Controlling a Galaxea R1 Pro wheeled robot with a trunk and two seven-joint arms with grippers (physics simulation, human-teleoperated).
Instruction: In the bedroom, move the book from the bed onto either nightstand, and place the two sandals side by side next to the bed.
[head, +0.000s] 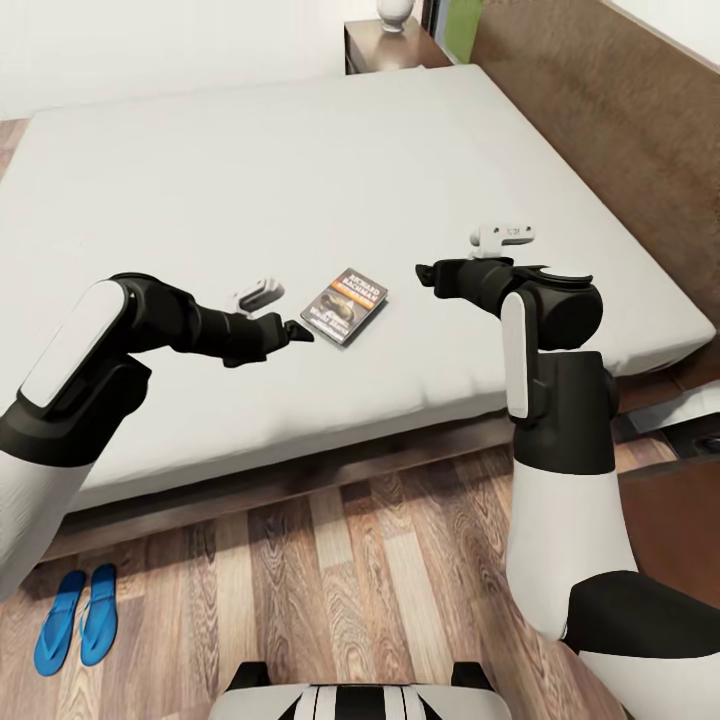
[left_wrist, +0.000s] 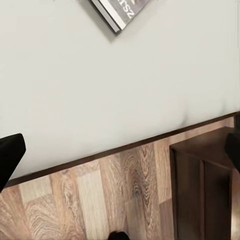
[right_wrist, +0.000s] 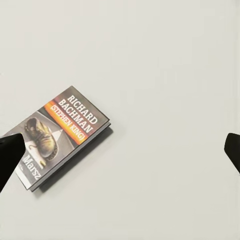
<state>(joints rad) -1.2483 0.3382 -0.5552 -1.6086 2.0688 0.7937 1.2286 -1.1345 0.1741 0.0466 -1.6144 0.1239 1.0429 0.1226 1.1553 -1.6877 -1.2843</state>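
On the wood floor (head: 330, 560), nearest to the robot and well to the left of the book, the two sandals (head: 77, 618) lie side by side, with a small gap between them, a little away from the edge of the bed (head: 250, 180).

The book (head: 345, 305) lies flat on the mattress, cover up, near the front edge of the bed. In the right wrist view the book (right_wrist: 60, 136) shows white letters, an orange band and a picture of a shoe. In the left wrist view only a corner of the book (left_wrist: 120, 12) comes in, with the bed frame and the floor further off.

The left gripper (head: 297, 332) hangs above the mattress just to the left of the book, close to it but not touching. Its two fingers stand wide apart in the left wrist view, with nothing between them. The right gripper (head: 425, 272) hangs to the right of the book, a little further from it. Its fingers are also spread wide in the right wrist view, and it holds nothing.

Beyond the book, at the far corner of the bed beside the headboard (head: 610, 130), stands the nightstand (head: 385, 48) with a white lamp base (head: 395, 12) on it.
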